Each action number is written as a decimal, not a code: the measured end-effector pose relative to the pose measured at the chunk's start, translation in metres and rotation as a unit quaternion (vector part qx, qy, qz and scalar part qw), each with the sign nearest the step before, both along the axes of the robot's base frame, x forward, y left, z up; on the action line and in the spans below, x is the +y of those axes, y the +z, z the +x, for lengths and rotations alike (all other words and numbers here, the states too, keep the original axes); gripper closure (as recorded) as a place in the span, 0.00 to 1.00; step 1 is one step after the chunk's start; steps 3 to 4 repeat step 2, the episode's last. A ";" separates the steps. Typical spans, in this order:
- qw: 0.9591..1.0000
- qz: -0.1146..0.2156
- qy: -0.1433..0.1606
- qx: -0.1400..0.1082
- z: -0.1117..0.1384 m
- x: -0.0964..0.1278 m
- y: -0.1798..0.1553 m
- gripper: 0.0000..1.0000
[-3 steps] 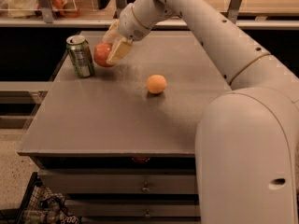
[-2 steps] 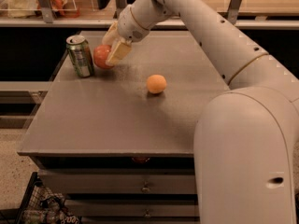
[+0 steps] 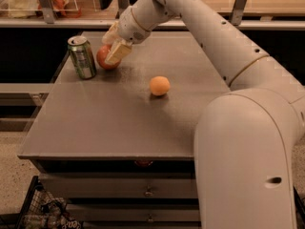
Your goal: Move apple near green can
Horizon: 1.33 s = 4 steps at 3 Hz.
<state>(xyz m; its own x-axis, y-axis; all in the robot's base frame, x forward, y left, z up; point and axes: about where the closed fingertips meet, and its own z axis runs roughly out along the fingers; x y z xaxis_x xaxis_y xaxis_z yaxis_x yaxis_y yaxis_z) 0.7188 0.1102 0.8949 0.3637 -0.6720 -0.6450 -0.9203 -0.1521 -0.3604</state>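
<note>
The hand [image 3: 111, 49] was at the far left of the tabletop [image 3: 114, 123], its fingers open at the apple [image 3: 102, 58]. The apple sat on the surface just right of the green can [image 3: 82, 57]. A smaller orange ball [image 3: 159, 86] lay well apart, nearer the middle.

small orange ball [image 3: 159, 86] on grey table [image 3: 109, 123]

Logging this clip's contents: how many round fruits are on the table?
2: the apple beside the can, at the gripper; the orange ball in the middle of the table. None seem hidden.
</note>
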 end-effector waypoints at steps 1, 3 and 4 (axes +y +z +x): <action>1.000 0.002 0.007 0.004 -0.001 0.002 -0.002 0.00; 1.000 0.001 0.007 0.004 -0.001 0.002 -0.002 0.00; 1.000 0.001 0.007 0.004 -0.001 0.002 -0.002 0.00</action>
